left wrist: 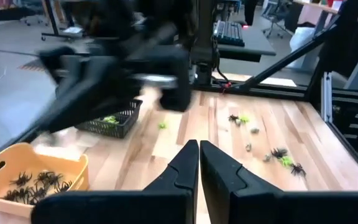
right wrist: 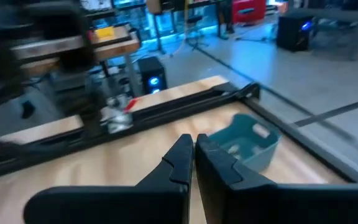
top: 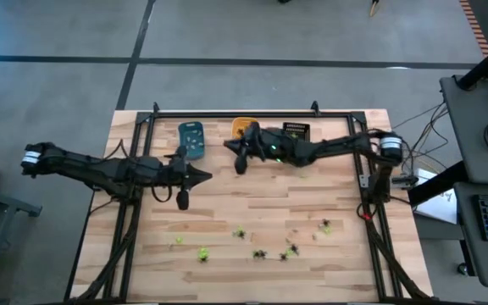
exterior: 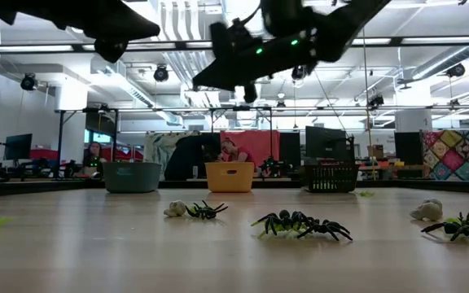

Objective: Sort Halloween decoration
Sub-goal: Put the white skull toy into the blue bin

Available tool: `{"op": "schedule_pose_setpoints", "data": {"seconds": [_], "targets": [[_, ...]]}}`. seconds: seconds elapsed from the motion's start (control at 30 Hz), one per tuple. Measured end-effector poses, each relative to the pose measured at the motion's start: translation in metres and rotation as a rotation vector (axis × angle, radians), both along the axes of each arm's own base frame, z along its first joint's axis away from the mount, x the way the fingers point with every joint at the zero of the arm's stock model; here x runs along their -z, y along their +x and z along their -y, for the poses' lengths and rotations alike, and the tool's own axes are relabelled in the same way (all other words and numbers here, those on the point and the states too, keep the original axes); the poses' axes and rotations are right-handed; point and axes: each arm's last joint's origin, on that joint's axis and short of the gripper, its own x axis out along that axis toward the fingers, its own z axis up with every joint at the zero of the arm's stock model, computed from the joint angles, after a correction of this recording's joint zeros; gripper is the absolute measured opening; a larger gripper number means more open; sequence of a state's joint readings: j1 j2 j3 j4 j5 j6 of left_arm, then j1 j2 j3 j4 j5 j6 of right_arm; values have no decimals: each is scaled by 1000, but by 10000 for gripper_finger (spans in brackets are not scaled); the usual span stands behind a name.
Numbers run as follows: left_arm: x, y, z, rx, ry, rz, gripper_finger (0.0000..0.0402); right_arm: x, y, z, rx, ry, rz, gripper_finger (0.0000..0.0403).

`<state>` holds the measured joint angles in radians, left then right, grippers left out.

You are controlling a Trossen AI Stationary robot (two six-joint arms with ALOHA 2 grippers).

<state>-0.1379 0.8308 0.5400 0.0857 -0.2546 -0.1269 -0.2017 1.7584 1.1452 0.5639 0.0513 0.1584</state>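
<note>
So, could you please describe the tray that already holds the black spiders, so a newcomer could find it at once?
Start at the far edge of the wooden table, where three small trays stand in a row. Take the middle one, the orange tray: unlike the blue tray and black tray beside it, it holds black spiders.

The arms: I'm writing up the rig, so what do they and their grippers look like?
Both arms are dark, jointed and slender. The left gripper and right gripper each end in two black, wedge-shaped fingers tapering to points. Green lights glow on the right arm; pale bands ring each arm's outer end.
</note>
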Motion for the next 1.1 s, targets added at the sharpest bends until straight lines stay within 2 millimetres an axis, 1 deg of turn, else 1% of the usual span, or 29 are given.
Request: {"op": "schedule_pose_setpoints", "data": {"seconds": [0.23, 0.37, 0.47, 0.6, 0.83, 0.97, 1.1], "targets": [[-2, -7, 3, 21, -14, 2, 0, 9, 43, 40, 50, -55, 10, 9], [-4, -10, 7, 43, -15, 9, 0, 16, 64, 58, 37, -53, 27, 9], [-6, -12, 8, 55, -17, 19, 0, 22, 75, 68, 42, -44, 38, 9], [-9, -16, 9, 63, -32, 42, 0, 28, 87, 76, 49, -43, 52, 9], [-16, -24, 8, 62, -53, 86, 0, 37, 100, 82, 56, -37, 61, 9], [-18, -26, 6, 12, -40, 107, 0, 41, 108, 85, 55, -36, 72, 9], [-18, -26, 5, -31, -25, 106, 0, 52, 118, 85, 54, 2, 77, 9]]}}
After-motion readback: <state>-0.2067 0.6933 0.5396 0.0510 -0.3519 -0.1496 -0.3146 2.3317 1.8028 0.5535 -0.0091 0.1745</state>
